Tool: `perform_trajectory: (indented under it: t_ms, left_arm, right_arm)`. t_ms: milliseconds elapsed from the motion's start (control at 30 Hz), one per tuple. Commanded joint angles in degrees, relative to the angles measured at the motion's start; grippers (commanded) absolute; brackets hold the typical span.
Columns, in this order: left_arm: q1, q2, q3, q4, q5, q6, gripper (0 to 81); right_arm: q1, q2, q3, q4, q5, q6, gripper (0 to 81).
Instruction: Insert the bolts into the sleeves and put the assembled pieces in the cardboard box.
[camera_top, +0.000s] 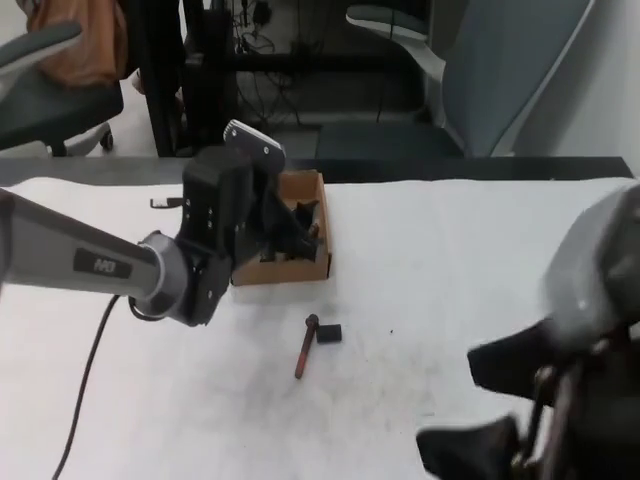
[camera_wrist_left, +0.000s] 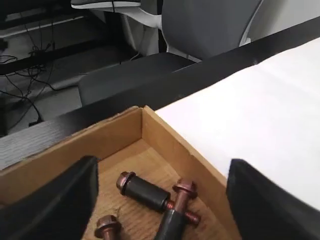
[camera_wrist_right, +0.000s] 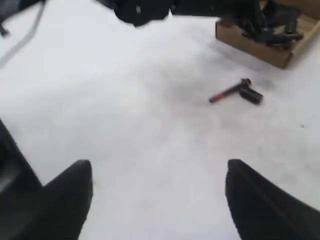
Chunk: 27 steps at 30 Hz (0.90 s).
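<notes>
My left gripper (camera_wrist_left: 160, 200) hangs open over the cardboard box (camera_wrist_left: 165, 142), nothing between its fingers; in the high view its fingers (camera_top: 295, 230) reach into the cardboard box (camera_top: 312, 268). Inside lie assembled bolts in black sleeves (camera_wrist_left: 150, 192). A copper bolt (camera_top: 303, 350) and a black sleeve (camera_top: 329, 333) lie touching on the white bench in front of the box, also visible from the right wrist as the bolt (camera_wrist_right: 227, 92) and the sleeve (camera_wrist_right: 251, 95). My right gripper (camera_wrist_right: 157, 200) is open above bare bench at the near right, far from them, near the front edge (camera_top: 500, 410).
The bench is covered in white sheet (camera_top: 450, 260). Office chairs (camera_top: 480, 70) and cables stand beyond its far edge. A black cable (camera_top: 85, 380) trails from the left arm across the near left.
</notes>
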Motion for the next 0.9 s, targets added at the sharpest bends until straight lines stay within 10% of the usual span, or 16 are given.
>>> perform_trajectory:
  t_ms: [0, 400, 867]
  left_arm:
    - [0.43, -3.50, -0.78, 3.52, 0.04, -3.80, 70.0]
    - [3.91, -27.73, 0.22, 49.36, 3.02, 2.13, 70.0]
    - [10.02, -49.24, 20.06, 51.76, 11.76, -4.89, 70.0]
  right_arm:
    - [-0.78, 4.90, -0.28, 0.12, 3.43, -11.32, 68.6]
    - [-13.86, 37.30, -4.50, -19.84, -3.73, -39.89, 65.4]
    - [-17.01, 59.52, -21.84, -21.51, -5.56, -65.30, 55.4]
